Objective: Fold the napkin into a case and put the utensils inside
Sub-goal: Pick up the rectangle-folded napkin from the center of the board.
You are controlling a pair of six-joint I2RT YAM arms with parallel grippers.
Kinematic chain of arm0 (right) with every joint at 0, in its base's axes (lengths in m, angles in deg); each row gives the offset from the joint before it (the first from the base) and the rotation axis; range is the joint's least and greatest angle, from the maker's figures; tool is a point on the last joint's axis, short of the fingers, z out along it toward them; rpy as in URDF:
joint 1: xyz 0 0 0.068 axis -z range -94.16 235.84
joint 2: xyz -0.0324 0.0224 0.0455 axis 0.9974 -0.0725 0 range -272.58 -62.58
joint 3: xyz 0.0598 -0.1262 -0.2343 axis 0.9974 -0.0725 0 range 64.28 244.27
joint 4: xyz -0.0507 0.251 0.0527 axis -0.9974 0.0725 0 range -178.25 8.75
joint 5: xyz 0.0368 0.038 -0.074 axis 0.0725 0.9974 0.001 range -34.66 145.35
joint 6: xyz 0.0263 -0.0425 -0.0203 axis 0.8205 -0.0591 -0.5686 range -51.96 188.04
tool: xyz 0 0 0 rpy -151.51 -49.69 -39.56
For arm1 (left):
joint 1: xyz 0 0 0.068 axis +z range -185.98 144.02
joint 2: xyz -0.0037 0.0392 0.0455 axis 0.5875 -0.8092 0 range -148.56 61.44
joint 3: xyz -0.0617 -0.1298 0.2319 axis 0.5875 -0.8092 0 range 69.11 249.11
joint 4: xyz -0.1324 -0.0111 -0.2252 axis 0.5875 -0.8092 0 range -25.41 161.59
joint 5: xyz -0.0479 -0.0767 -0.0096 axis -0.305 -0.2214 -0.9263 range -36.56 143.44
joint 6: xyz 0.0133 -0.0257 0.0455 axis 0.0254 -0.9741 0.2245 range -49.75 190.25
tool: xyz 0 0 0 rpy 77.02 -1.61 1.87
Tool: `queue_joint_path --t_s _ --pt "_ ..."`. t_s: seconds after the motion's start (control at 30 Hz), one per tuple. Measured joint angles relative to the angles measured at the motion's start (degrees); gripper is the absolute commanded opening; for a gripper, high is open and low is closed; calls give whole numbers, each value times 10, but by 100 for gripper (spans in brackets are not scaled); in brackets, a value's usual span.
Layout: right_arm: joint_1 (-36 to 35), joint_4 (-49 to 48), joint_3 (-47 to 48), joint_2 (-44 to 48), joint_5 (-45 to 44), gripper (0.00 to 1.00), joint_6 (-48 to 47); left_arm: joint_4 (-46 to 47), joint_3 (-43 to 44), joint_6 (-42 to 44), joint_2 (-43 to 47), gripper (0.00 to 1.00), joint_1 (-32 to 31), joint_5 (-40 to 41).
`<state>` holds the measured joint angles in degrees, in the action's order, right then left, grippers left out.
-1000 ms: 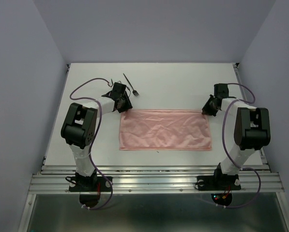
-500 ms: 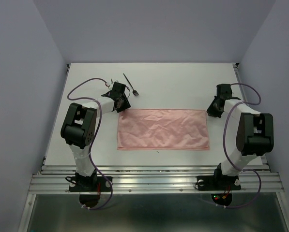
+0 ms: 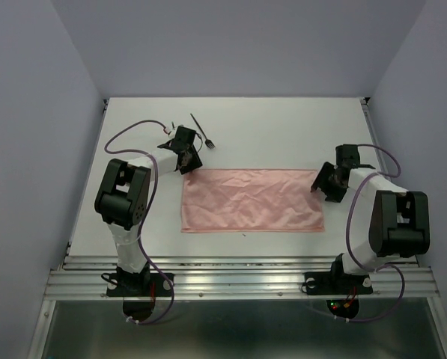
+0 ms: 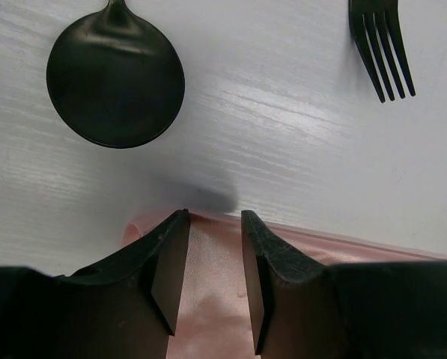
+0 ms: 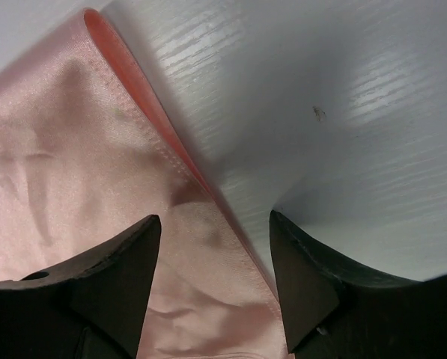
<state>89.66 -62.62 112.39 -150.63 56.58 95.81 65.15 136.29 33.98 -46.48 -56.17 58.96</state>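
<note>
Since the napkin (image 3: 249, 200) is thin, soft fabric with a slight sheen, we judge that it weighs almost nothing, holds no shape of its own, and will slide and wrinkle on the smooth white surface (image 3: 283, 127) if it is dragged. It lies spread flat as a wide rectangle in the middle, between the two arms, its long sides running left to right. The left jaws hang over its far-left corner, partly apart with pink showing in the gap, and they pinch nothing. The right jaws stand wide apart above its right edge, also empty; that edge looks doubled, with a thin lip along it. We think the corners and edges are the places to take hold, pinching low so that one finger slips under the layer. The fork (image 3: 201, 131) and the spoon (image 4: 115, 81) lie just beyond the far-left corner, off the napkin. Slim, stiff and light, they look best pinched across their handles.
</note>
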Motion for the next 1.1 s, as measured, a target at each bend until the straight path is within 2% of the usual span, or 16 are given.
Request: queue_joint_path --t_s 0.07,0.1,0.23,0.3,0.53,0.57,0.67,0.7,0.73,1.1 --pt "0 -2 0 -1 12 62 -5 -6 3 1 -1 46 0 1" --pt "0 -2 0 -3 19 55 -7 -9 4 1 -2 46 0 2" --pt "-10 0 13 -19 18 40 -12 -14 9 2 -3 46 0 2" --pt "-23 0 23 -31 10 37 -16 -17 10 3 -4 46 0 2" --pt "-80 12 44 -50 -71 35 -19 -24 17 7 -8 46 0 2" --pt "-84 14 46 -52 -78 28 -19 -25 17 7 -8 46 0 2" --pt "-87 14 47 -55 -93 14 -16 -25 18 7 -8 46 0 2" --pt "-87 13 47 -55 -97 5 -16 -26 18 8 -8 46 0 2" --pt "-87 12 48 -56 -102 1 -14 -26 18 9 -8 46 0 2" --pt "-89 11 38 -42 -127 1 6 -27 18 16 -7 47 0 -2"
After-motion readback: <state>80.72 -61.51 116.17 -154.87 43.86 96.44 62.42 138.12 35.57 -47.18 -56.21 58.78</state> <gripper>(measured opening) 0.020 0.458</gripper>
